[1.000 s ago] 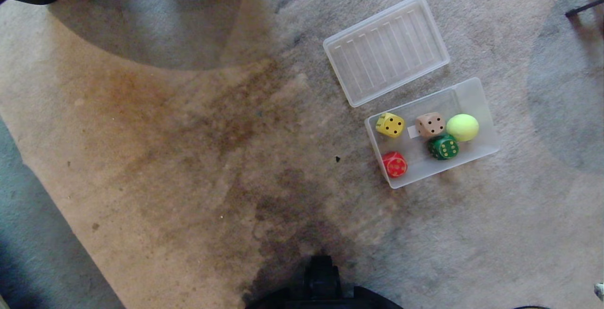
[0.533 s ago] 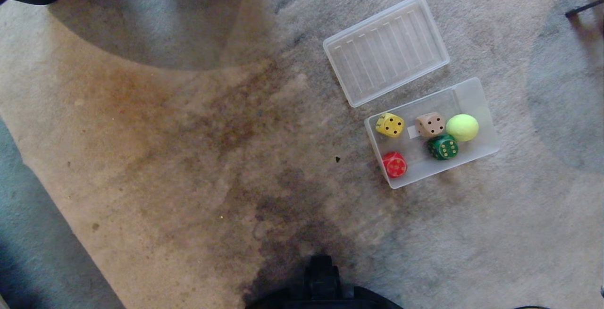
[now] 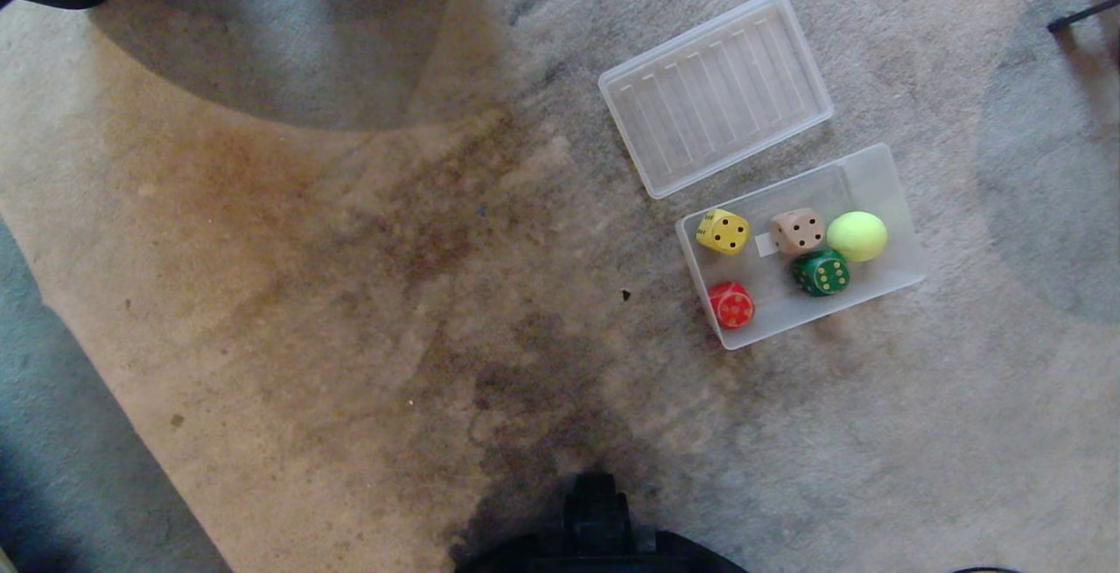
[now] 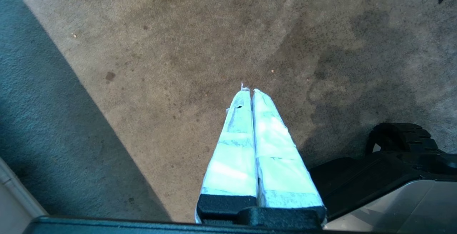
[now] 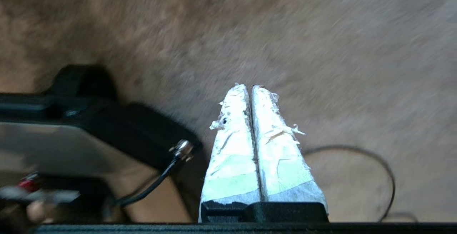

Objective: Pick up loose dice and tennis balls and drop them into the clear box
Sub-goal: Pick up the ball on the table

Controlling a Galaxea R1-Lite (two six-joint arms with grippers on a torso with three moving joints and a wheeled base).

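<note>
L to R: the left gripper (image 4: 251, 91) hangs parked over stained carpet (image 3: 350, 249) beside the robot base, taped fingers pressed together, nothing held. On the right side of the head view the ribbed lid (image 3: 716, 92) lies flat just beyond the clear box (image 3: 901, 197), close but whether touching I can't tell. Inside the box: yellow die (image 3: 724, 231), red die (image 3: 731, 303), tan die (image 3: 798, 231), green die (image 3: 822, 272), tennis ball (image 3: 857, 235). None of them has shifted vs a sec ago. What changed: the sliver of the right arm at the head view's lower-right edge is gone, and the right gripper (image 5: 251, 88) now sits over bare carpet near the base w/ jaws together, empty. No loose items in view, so the task looks done, arm stowing.
</note>
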